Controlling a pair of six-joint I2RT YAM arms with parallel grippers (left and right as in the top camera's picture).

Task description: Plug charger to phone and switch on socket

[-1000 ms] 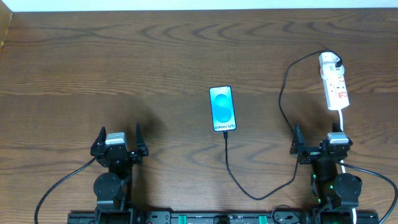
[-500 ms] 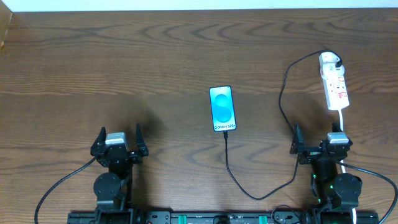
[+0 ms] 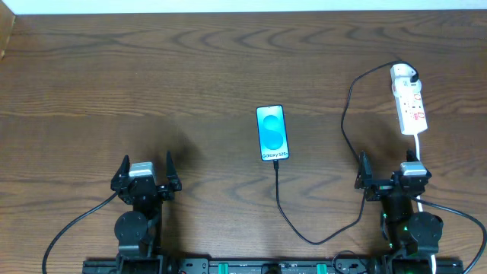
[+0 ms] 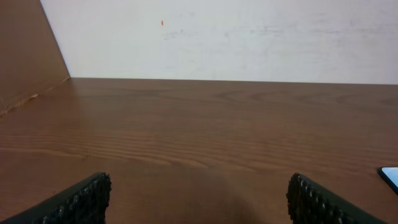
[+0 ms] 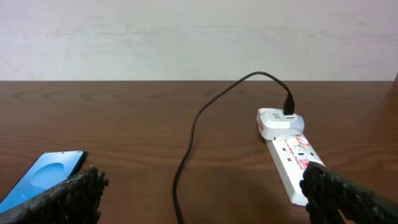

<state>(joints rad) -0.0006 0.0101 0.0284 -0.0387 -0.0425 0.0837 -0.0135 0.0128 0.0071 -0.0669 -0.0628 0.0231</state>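
Note:
The phone [image 3: 272, 133] lies flat mid-table with its cyan screen up; it also shows in the right wrist view, phone [image 5: 43, 177], and as a corner [image 4: 390, 177] in the left wrist view. The charger's black cable [image 3: 277, 186] leaves the phone's near edge, loops toward the right arm and rises to the white adapter [image 3: 403, 74], which sits in the far end of the socket [image 3: 412, 110]. In the right wrist view, cable [image 5: 186, 149], adapter [image 5: 280, 121] and socket [image 5: 295, 158] lie ahead. My left gripper [image 3: 146, 164] [image 4: 199, 199] and right gripper [image 3: 386, 167] [image 5: 202, 190] rest open and hold nothing.
A white cord [image 3: 419, 144] runs from the socket's near end toward the right arm. A white wall [image 4: 217, 37] stands behind the table, and a brown side panel [image 4: 28, 56] rises at the far left. Both arm bases sit at the table's near edge.

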